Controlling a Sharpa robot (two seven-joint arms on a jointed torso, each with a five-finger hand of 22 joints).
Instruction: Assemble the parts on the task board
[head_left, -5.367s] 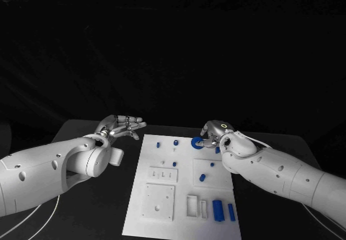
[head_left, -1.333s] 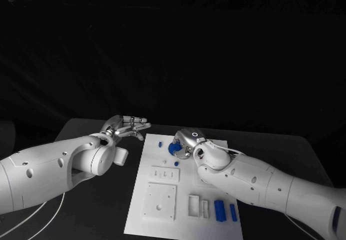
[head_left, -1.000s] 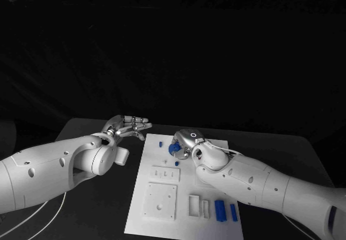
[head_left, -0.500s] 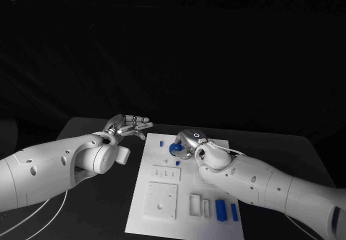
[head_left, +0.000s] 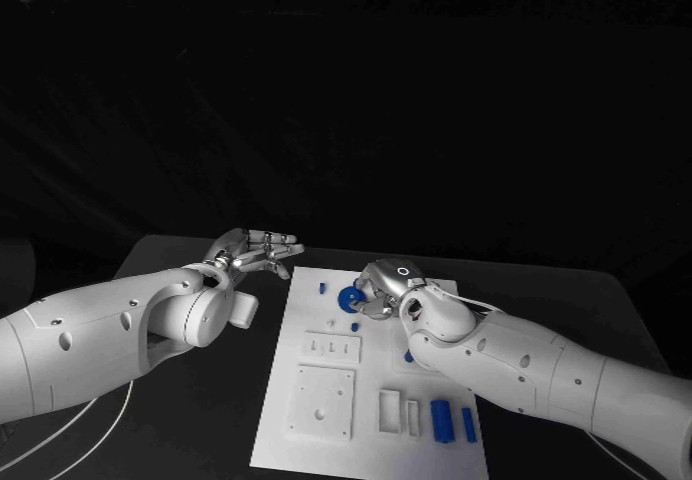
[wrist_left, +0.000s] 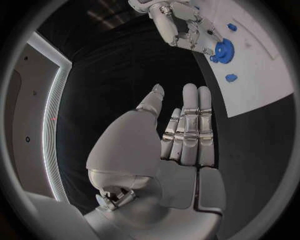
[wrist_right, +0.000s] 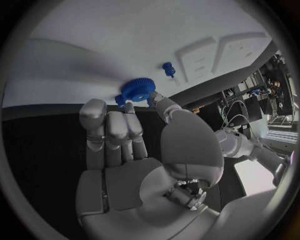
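Now | right hand lets go of blue gear, upper-middle task board | gear down, draw hand away | left hand spread, empty

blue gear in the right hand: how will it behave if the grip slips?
The blue gear is a flat toothed disc, so dropped on edge it may roll across the task board; flat, it should stay put. It looks like rigid moulded plastic, probably light for its size. The right hand touches it with fingertips at the rim only, as it lets go.
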